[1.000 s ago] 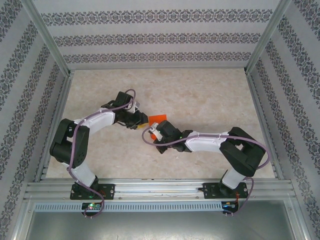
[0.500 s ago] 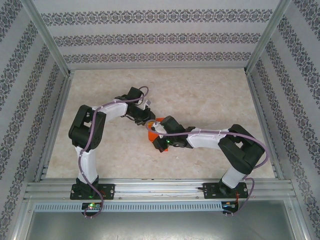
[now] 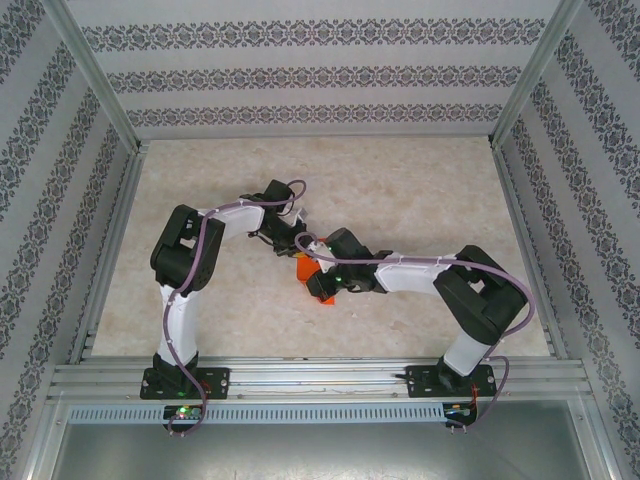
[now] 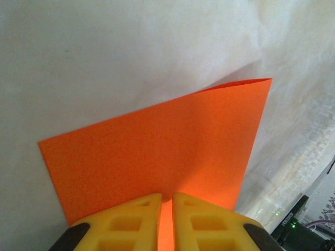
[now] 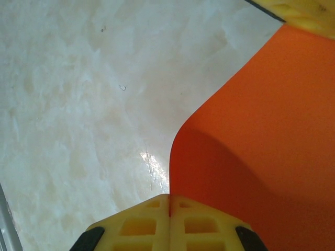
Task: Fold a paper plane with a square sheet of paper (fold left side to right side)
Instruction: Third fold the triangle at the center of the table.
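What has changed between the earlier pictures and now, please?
The left arm swung right, bringing the left pincer to the square sheet of paper, nearly shut on top of it. The sheet shifted toward the near side. The right pincer stayed shut on it.

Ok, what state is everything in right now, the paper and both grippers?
square sheet of paper: lying on the table, bowed, gripped at one edge.
left gripper: jaws nearly together, pressing on top of the sheet.
right gripper: shut on the sheet's edge.
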